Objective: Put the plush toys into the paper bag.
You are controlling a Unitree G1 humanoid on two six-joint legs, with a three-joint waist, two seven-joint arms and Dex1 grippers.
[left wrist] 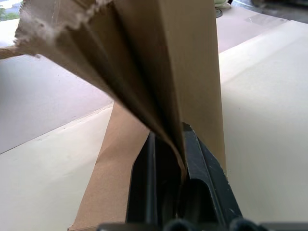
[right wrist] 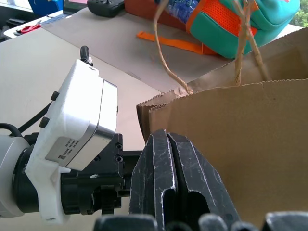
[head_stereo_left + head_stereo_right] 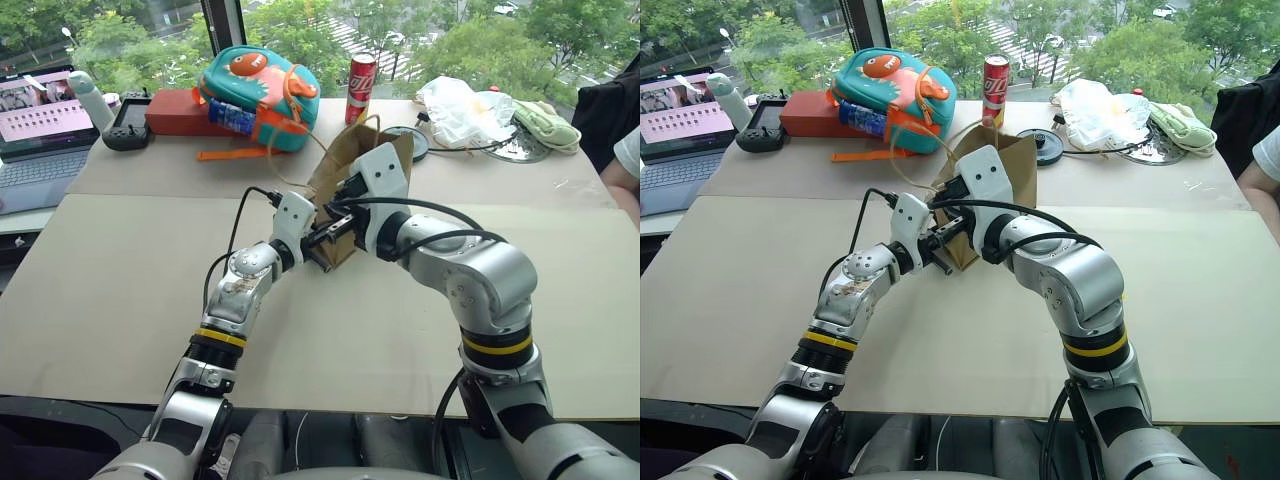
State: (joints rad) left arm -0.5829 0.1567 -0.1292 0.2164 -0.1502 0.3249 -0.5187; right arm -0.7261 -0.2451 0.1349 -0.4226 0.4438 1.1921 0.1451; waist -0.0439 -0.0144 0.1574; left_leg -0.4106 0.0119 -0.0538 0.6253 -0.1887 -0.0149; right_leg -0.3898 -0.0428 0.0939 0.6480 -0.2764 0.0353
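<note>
Pinching paper bag (image 3: 345, 165) at frame centre: left gripper (image 1: 182, 166) closed on folded side, right gripper (image 2: 167, 144) closed on nothing in front of the bag's wall.

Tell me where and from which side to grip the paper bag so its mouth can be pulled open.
Grip the paper bag at its serrated top rim, one wall per pincer, coming in level from the robot's side. The walls stand apart, so the rim edge offers a thin lip. The left pincer is shut on a fold.
</note>
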